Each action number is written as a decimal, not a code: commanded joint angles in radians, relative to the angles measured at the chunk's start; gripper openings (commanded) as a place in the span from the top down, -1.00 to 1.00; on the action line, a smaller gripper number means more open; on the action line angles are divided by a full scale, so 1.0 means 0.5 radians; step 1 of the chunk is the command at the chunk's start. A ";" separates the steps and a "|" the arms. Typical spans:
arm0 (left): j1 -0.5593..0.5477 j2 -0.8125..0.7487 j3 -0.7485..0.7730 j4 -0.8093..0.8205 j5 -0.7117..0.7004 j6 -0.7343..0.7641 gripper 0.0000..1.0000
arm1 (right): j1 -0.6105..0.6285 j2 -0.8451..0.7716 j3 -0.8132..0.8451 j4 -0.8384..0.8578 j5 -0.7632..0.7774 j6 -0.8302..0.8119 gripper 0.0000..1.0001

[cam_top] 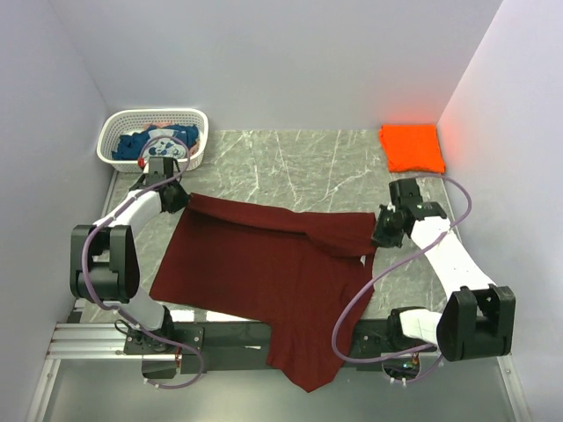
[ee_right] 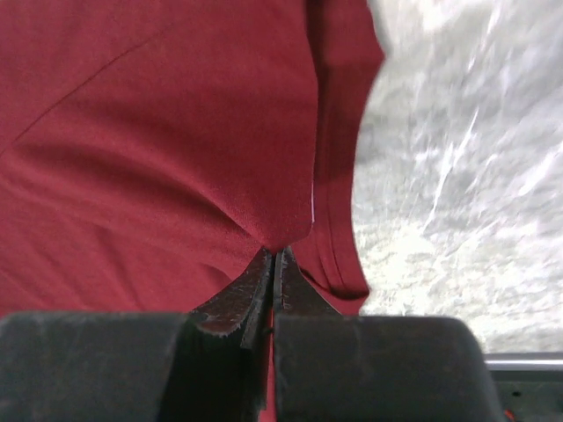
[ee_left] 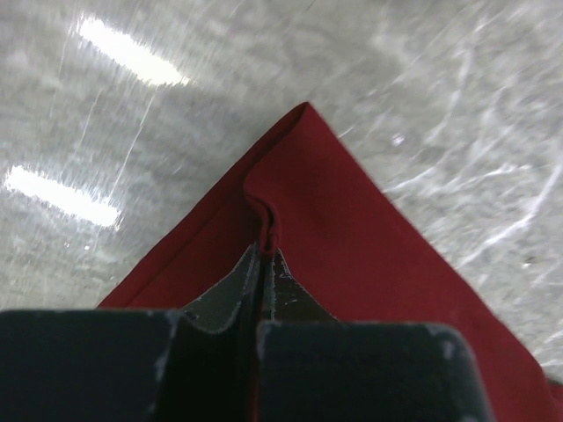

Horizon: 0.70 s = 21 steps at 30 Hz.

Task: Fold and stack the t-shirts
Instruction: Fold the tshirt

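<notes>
Clamped on maroon shirt (cam_top: 264,272) with left gripper (ee_left: 262,255), right gripper (ee_right: 274,259), plain at wrists; only overhead: orange shirt (cam_top: 412,147), blue shirt (cam_top: 139,146), basket (cam_top: 113,132)

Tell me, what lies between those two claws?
The maroon t-shirt: its far edge runs from the left gripper to the right gripper, both shut on it, clearest in the top view.

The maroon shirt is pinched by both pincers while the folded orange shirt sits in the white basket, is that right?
Not quite. The folded orange shirt lies on the table at its far right corner, not in the white basket, as the top view shows. The rest holds: the left pincer and the right pincer each pinch the maroon shirt.
</notes>
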 commanded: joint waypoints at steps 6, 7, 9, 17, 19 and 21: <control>0.013 0.086 -0.064 0.063 -0.073 -0.003 0.92 | -0.020 0.047 -0.190 0.084 -0.066 0.111 0.98; 0.013 0.092 -0.064 0.063 -0.073 0.000 0.92 | -0.017 0.038 -0.187 0.084 -0.069 0.114 0.98; 0.013 0.095 -0.046 0.057 -0.073 0.006 0.92 | -0.017 0.019 -0.144 0.062 -0.066 0.114 0.98; 0.013 0.071 0.068 0.005 -0.100 0.028 0.92 | -0.017 -0.039 0.058 -0.076 -0.130 0.123 0.97; 0.013 0.074 0.089 -0.017 -0.107 0.034 0.92 | -0.014 -0.057 0.046 -0.088 -0.158 0.129 0.96; 0.013 0.080 0.086 -0.020 -0.103 0.040 0.92 | -0.017 -0.079 -0.009 -0.085 -0.167 0.132 0.96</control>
